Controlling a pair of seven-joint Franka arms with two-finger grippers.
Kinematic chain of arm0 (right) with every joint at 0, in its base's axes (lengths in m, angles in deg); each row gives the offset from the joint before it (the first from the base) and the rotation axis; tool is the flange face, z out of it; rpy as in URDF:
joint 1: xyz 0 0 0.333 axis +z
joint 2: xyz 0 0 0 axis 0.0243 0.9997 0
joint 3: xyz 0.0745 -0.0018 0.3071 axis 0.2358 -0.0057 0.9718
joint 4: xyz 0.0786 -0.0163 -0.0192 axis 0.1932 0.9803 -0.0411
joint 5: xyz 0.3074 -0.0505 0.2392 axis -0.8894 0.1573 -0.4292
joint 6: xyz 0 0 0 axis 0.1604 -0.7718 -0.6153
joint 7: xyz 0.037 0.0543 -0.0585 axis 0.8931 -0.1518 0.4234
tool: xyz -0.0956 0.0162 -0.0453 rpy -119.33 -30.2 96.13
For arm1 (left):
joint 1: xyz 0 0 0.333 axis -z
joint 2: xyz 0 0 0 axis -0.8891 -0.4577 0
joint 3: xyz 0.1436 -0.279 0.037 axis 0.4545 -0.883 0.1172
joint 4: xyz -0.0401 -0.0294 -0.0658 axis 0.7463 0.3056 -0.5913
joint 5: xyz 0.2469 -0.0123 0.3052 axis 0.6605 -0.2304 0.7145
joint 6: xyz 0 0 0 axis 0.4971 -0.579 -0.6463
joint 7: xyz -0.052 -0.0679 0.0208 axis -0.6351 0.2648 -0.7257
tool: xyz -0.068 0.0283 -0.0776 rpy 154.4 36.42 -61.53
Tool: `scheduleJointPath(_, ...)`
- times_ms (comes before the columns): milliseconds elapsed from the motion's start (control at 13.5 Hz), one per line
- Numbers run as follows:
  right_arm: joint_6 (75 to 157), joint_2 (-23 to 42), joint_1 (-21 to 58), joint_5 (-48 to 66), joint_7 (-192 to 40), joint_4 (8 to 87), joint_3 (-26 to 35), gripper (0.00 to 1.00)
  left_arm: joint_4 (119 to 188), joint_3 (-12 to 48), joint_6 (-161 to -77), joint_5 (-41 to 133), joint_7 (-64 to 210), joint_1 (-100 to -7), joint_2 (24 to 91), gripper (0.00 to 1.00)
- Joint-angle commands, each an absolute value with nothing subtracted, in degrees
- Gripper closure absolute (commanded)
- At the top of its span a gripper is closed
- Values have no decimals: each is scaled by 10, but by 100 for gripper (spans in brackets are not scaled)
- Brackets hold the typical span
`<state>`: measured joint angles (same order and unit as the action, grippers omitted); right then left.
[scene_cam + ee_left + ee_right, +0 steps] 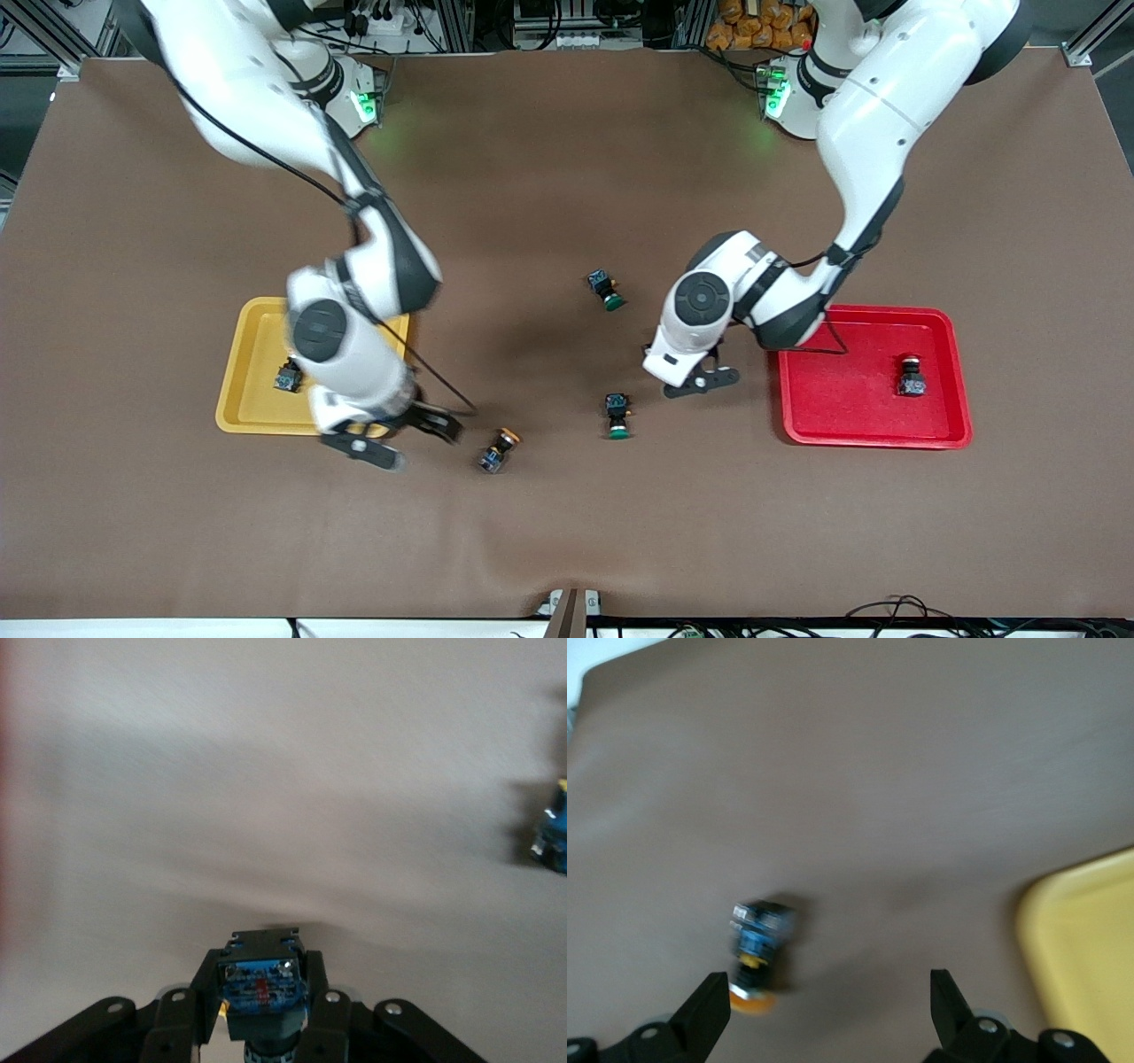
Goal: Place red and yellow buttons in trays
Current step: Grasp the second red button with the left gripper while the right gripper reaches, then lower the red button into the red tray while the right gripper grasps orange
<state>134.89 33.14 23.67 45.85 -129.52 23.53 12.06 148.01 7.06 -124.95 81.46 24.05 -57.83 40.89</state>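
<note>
My left gripper [702,379] is over the table between the red tray [873,424] and a green-capped switch. In the left wrist view it [264,1014] is shut on a black-and-blue button [263,981] whose cap is hidden. My right gripper [400,436] is open and empty over the near corner of the yellow tray [257,341]. A yellow-capped button [499,449] lies on the table beside it, just ahead of one fingertip in the right wrist view [755,957]. One button [288,377] lies in the yellow tray. A red-capped one [911,377] lies in the red tray.
Two green-capped switches lie mid-table, one [607,291] farther from the front camera and one [617,416] nearer. Another switch [553,835] shows at the edge of the left wrist view. The yellow tray's rim [1085,939] shows in the right wrist view.
</note>
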Motion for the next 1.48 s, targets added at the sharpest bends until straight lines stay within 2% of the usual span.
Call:
scheduleJointPath(0,1372,432,254,463,-1369,133,115,0,1490,67,-1194,818,330,-625,470,100)
scheduleJointPath(371,1435,471,273,466,-1426,132,110,0,1502,65,-1178,818,508,-722,485,99)
scheduleJointPath(520,1444,478,275,466,-1427,132,110,0,1515,65,-1203,819,568,-758,482,100)
scheduleJointPath(594,1444,478,275,466,-1427,132,110,24,1524,65,-1224,819,596,-777,479,100)
scheduleJointPath(668,1444,478,275,466,-1427,133,109,62,1537,65,-1249,819,619,-795,478,99)
scheduleJointPath(742,1443,478,274,466,-1426,133,109,93,1551,66,-1273,820,631,-803,477,99)
scheduleJointPath(817,1443,476,273,467,-1426,133,110,100,1565,66,-1296,825,633,-809,477,99)
scheduleJointPath(1039,1428,447,266,458,-1424,136,111,100,1599,67,-1354,836,633,-827,470,99)
scheduleJointPath(1188,1332,399,250,458,-1419,138,111,100,1605,67,-1365,838,633,-828,469,99)
scheduleJointPath(1262,1285,369,240,458,-1413,138,113,100,1605,67,-1366,838,633,-829,468,84)
scheduleJointPath(1336,1236,340,230,457,-1383,138,115,100,1605,67,-1366,838,634,-831,464,13)
scheduleJointPath(1410,1178,311,219,457,-1327,138,115,100,1605,67,-1367,838,634,-832,464,0)
